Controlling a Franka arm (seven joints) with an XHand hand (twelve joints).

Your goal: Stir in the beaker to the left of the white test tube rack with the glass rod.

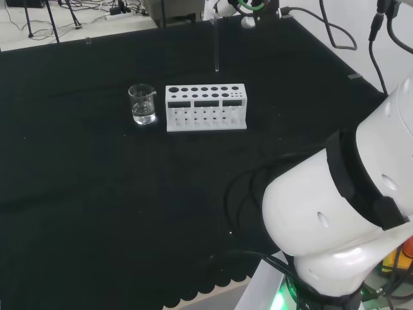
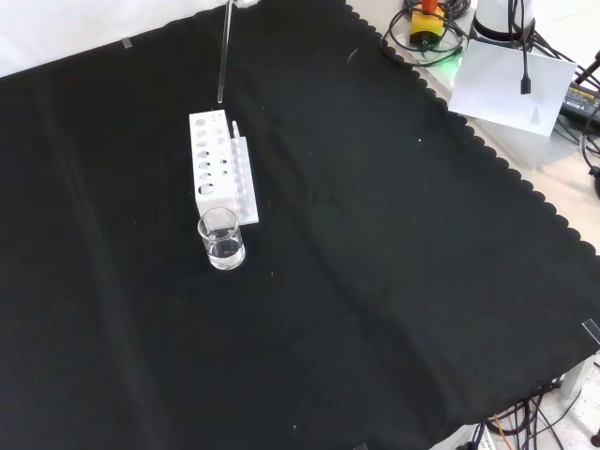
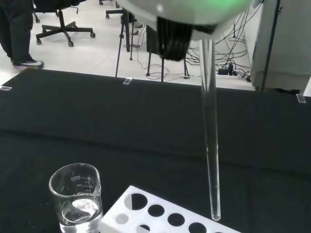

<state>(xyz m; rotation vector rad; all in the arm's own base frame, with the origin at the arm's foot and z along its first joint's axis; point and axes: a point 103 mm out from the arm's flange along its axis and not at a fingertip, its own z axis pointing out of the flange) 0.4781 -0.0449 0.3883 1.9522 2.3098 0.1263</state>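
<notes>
Glass rod (image 3: 210, 145) hangs above the white rack's (image 1: 206, 107) far edge, beaker (image 1: 142, 104) alongside; fingers' state unclear.

A robotics lab is shown: a worktop (image 1: 77, 194) draped in black cloth carries a glass beaker (image 1: 142, 104) and a white test tube rack (image 1: 206, 107). Cables (image 3: 228, 58), tripod legs (image 3: 121, 48) and wheeled office chairs (image 3: 63, 26) are seen on the pale floor behind.

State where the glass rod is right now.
The glass rod hangs upright in the air, its tip beyond the white test tube rack in the head view, right of the beaker. In the front view it hangs above the rack's far end.
</notes>
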